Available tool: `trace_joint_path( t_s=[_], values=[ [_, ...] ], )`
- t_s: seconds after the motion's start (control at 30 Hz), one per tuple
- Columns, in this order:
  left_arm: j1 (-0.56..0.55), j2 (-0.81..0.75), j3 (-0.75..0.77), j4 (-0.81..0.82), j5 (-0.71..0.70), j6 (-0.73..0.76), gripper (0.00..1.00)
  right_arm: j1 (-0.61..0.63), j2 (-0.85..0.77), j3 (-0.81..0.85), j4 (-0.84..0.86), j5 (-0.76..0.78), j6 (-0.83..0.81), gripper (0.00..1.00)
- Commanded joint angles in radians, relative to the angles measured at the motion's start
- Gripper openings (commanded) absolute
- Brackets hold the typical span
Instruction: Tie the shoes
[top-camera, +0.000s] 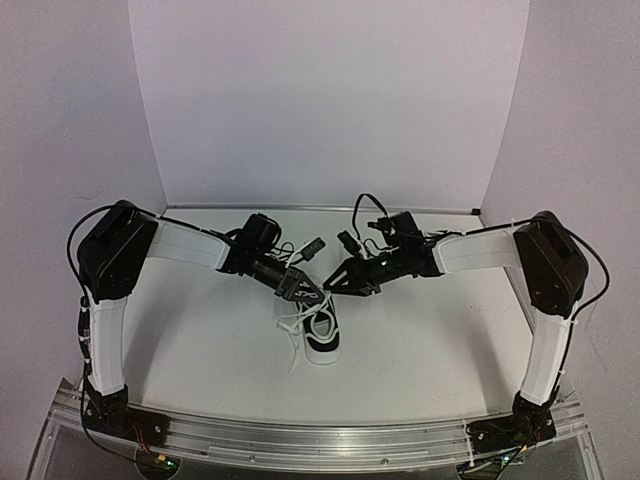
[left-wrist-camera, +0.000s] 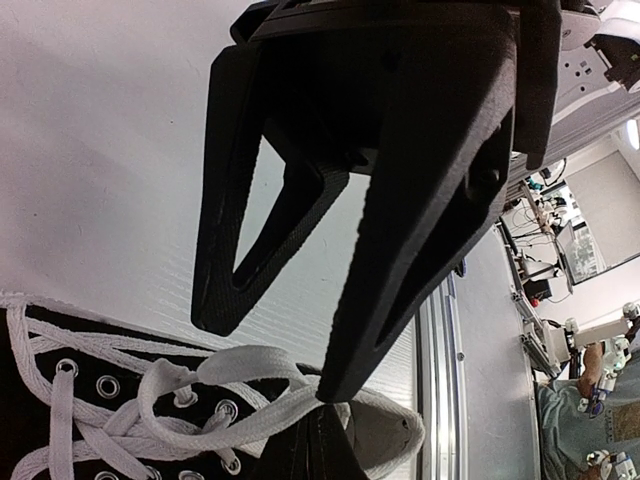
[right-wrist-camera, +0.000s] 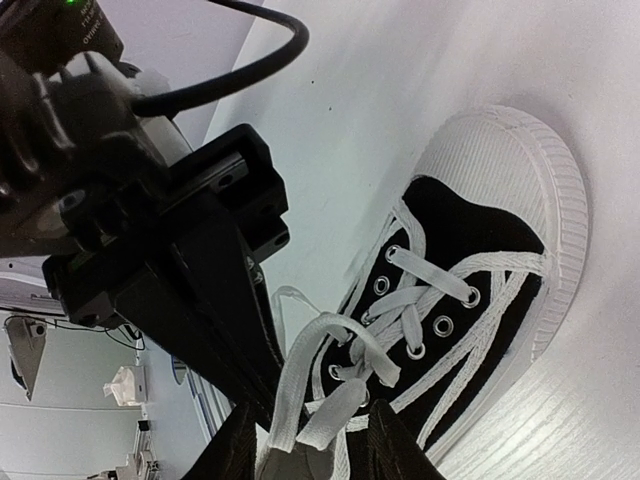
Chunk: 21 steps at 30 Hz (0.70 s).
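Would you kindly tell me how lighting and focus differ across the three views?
Top external: even, soft light, the shoe small but sharp. Left wrist: left gripper a dark close-up mass. Right wrist: laces crisp, table washed out beyond the toe.

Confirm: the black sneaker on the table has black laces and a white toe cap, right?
Not the laces: they are white, as the right wrist view shows. The black sneaker on the table does have a white toe cap.
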Motion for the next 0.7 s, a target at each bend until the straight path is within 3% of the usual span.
trace_joint_path(
  t_s=[0.0,0.47,0.53,0.67],
  values=[
    [0.005,-0.009,0.003,0.035,0.002,0.002,0.01,0.005,0.01,-0.001,0.037,-0.009,0.004,0.36],
    [0.005,-0.011,0.003,0.035,-0.004,0.002,0.01,0.018,0.032,0.009,0.046,-0.031,0.007,0.3],
    [0.005,-0.011,0.003,0.035,-0.005,0.002,0.01,0.018,0.029,0.009,0.046,-0.032,0.006,0.26],
    [0.005,-0.01,0.006,0.034,-0.007,0.002,0.02,0.021,0.019,0.012,0.046,-0.034,0.005,0.05]
  ],
)
